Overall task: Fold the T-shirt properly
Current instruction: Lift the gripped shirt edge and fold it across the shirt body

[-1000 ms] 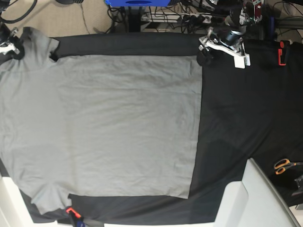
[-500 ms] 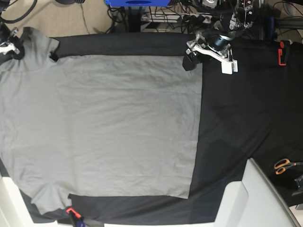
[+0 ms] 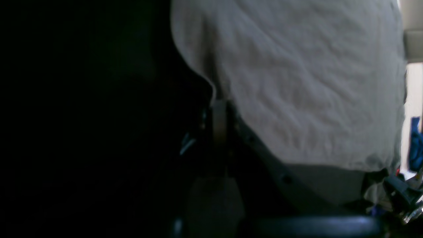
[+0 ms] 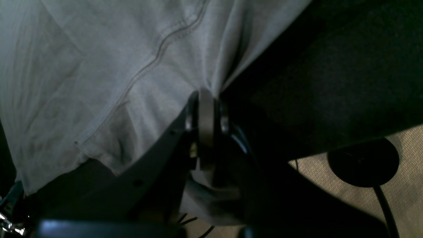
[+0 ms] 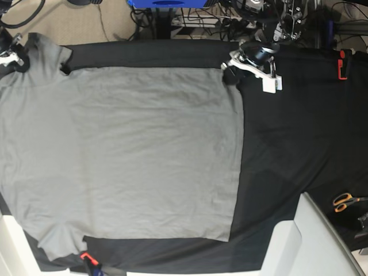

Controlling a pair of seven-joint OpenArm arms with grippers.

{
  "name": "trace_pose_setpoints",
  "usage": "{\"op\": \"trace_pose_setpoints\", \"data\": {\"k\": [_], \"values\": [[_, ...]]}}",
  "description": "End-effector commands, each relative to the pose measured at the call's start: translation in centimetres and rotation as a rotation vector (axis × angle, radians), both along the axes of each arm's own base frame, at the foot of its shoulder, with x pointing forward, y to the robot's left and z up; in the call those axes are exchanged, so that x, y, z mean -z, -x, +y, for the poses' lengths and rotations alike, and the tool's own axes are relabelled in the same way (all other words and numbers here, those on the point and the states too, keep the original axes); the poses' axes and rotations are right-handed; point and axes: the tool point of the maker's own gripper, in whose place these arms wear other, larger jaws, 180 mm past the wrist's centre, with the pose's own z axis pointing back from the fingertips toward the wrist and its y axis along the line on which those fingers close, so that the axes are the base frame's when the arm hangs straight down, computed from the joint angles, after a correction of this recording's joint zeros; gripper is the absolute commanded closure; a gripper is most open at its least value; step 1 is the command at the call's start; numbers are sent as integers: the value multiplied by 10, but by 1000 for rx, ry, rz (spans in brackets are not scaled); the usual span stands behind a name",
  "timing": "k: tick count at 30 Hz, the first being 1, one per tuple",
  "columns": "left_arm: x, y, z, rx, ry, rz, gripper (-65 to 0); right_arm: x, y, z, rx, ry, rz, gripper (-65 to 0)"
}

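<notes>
Left wrist view first: the left gripper (image 3: 218, 109) has its jaws pressed together right on the edge of the T-shirt (image 3: 297, 82), and the grey cloth bunches a little where it meets the tips, so I'd say it's pinching the hem corner. Makes sense as a hold, a corner gives you control of the whole edge when you lift it over

Right wrist view: the right gripper (image 4: 205, 109) is clamped on a fold of the T-shirt (image 4: 109, 66) too, with fabric pulled into pleats running into the tips and a stitched seam curving off nearby. Looks like the sleeve or shoulder end to me

Base view: the T-shirt (image 5: 126, 155) lies flat on the black table cloth (image 5: 299, 132), taking up the left and middle. Left gripper (image 5: 233, 75) sits at the top hem corner, right gripper (image 5: 14, 57) at the far top sleeve corner. Both ends of one long edge are held, which I'd guess sets up folding that side over. Orange scissors (image 5: 344, 201) sit well away
</notes>
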Motion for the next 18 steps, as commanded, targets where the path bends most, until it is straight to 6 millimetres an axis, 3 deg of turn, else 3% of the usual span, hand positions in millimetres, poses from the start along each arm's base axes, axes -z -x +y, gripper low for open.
{"op": "trace_pose_setpoints", "data": {"k": [1,8,10,18], "values": [[-1,9,0,19,-15,20,0,-6,3,-10,-33,38,28,-2],[-28,-6,-1,41,-34,9,0,-45,-24,-19,-138,150,-10,-2],[-38,-18,-3,46,-34,-28,0,-51,-33,-20,-143,163,-32,-2],[-46,-41,-6,68,-31,-25,0,-66,-55,-37,-184,191,-19,-2]]}}
